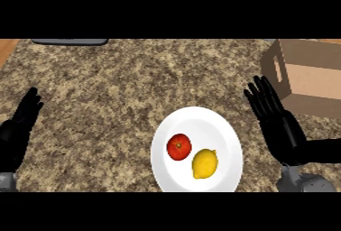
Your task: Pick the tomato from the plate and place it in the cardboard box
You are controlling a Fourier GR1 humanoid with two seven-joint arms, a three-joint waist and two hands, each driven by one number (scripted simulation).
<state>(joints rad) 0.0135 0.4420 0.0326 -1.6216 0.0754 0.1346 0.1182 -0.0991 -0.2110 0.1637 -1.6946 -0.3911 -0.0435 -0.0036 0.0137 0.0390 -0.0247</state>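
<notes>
On the speckled brown granite table [100, 90] we see a white plate [200, 118] lying near the lower middle of the view. The tomato [179, 147] sits on this plate, a little left of its centre, red with a small dark stem mark on top. A yellow lemon [205, 164] lies just beside it on the same plate, to the right and slightly nearer to us; we cannot tell whether the two touch.

At the far right stands the cardboard box [313, 90], open at the top, with an oval handle slot [279, 72] cut in the side that faces the plate. It is cut off by the view's right edge.

Our right hand [279, 128] is between the plate and the box, its fingers [261, 95] straight and slightly spread, pointing away from us and holding nothing. It touches neither the plate nor the tomato. Our left hand [16, 131] rests at the view's left edge, its fingers likewise straight and empty, well apart from the plate.

Along the table's far edge, top left, we make out part of a flat dark grey object [70, 42].
</notes>
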